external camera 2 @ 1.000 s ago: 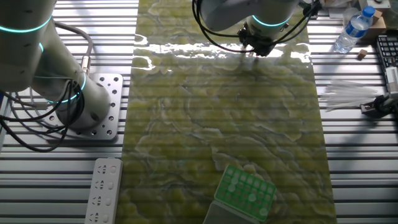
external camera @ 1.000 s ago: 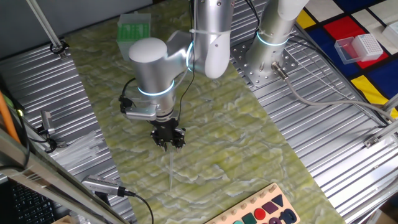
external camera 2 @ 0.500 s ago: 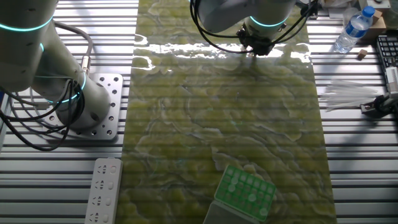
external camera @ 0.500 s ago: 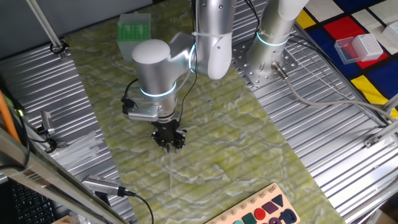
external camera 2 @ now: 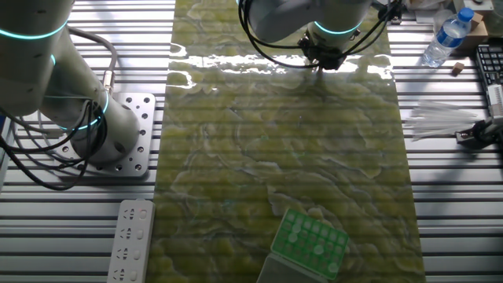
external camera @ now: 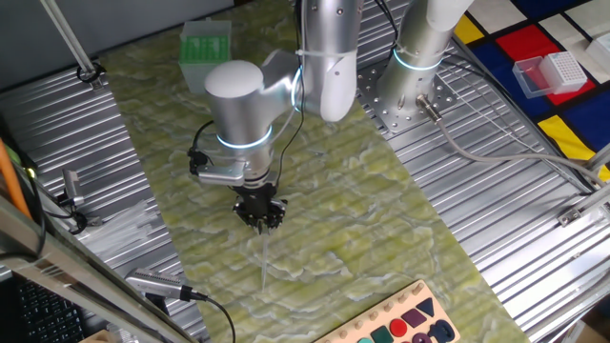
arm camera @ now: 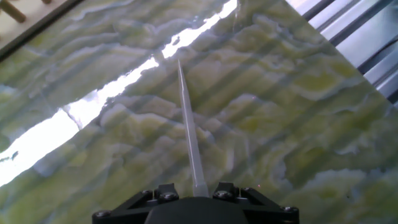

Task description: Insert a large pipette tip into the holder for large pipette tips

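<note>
Gripper [external camera: 260, 225] over green marbled mat [external camera: 362, 219], pipette tip in its grasp.
Fingers closed on the wide end of the large pipette tip [arm camera: 189, 134]; the tip lies nearly flat, sideways to the hand, its point just above the mat. Holder for large pipette tips [external camera 2: 308, 242] sits on the mat's far end, well apart from the gripper.

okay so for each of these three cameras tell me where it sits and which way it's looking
One fixed view: high, beyond the mat's toy-board end, facing the holder; shows arm, gripper.
The other fixed view: high, at the holder's end, facing back; gripper far.
Hand view: on the hand, looking down onto the pipette tip; finger bases only.
Both fixed views share holder, mat and gripper.
</note>
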